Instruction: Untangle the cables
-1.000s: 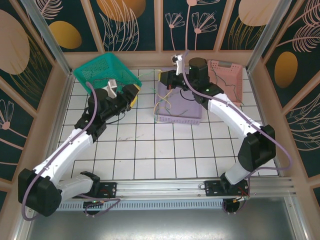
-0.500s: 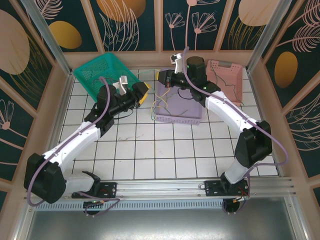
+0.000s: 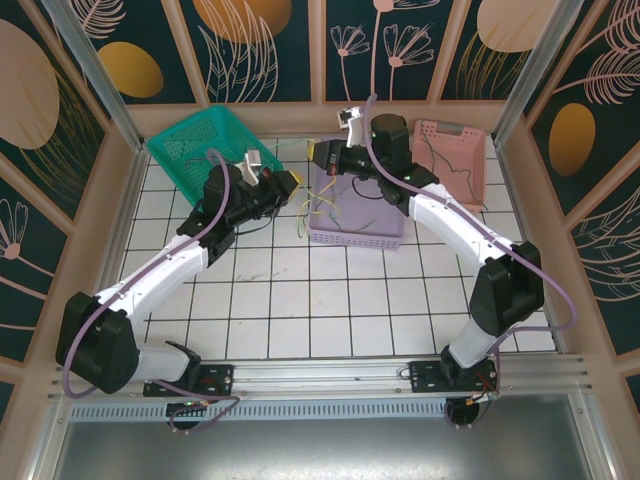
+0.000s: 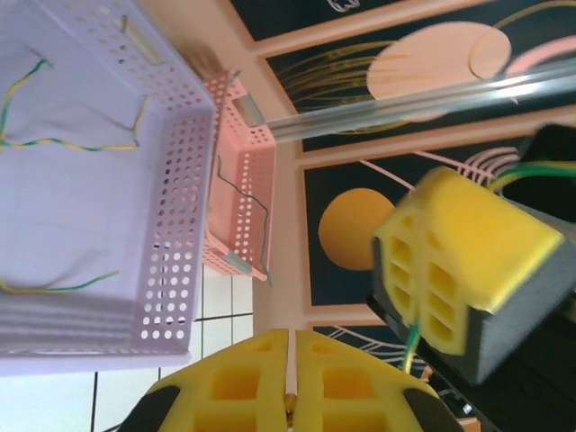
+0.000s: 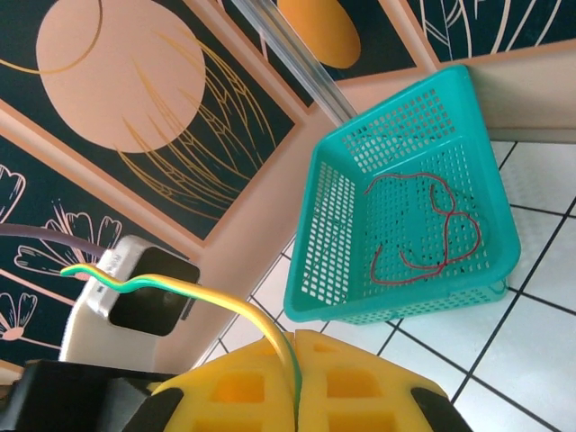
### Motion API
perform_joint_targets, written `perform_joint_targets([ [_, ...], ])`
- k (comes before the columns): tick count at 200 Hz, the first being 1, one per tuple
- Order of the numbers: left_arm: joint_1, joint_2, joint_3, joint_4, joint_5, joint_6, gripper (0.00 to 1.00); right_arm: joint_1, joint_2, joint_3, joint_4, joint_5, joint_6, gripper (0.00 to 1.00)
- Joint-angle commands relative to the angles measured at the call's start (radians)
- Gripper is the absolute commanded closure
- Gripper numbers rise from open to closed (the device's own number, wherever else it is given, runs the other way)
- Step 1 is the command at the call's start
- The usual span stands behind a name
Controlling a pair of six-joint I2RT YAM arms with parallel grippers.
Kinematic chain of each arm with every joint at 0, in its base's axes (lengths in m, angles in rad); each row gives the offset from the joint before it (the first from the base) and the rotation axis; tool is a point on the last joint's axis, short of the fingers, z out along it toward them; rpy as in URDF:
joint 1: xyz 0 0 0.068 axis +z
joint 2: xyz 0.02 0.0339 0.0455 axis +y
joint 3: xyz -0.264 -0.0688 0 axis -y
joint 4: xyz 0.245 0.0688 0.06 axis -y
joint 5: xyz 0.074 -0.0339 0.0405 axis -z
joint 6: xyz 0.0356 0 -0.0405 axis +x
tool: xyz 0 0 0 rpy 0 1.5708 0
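A yellow-green cable (image 5: 225,301) arcs out of my right gripper (image 5: 297,360), which is shut on it above the purple basket's (image 3: 360,238) left end. My left gripper (image 4: 292,360) is shut too, and a small bit of cable shows in the seam of its pads. The two grippers are close together in the top view, the left gripper (image 3: 290,183) just left of the right gripper (image 3: 322,158), and a yellow cable (image 3: 302,208) hangs between them. More yellow-green cables (image 4: 72,144) lie in the purple basket (image 4: 180,225). A red cable (image 5: 423,229) lies in the teal basket (image 5: 396,153).
A pink basket (image 4: 243,144) beside the purple one holds a dark green cable (image 4: 256,211). It stands at the back right (image 3: 455,160), and the teal basket (image 3: 205,145) at the back left. Wooden walls close in the tiled table (image 3: 300,300).
My left gripper has swung right, up to the right gripper, and has gone from open to shut. The right gripper has shifted slightly left, still shut on its cable.
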Motion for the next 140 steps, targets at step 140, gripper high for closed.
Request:
perform_joint_targets([
  [140,0.093,-0.333,-0.555,-0.230,-0.273,-0.600,1.00,-0.257,-0.211,-0.129,0.881,0.305,0.300,1.00],
])
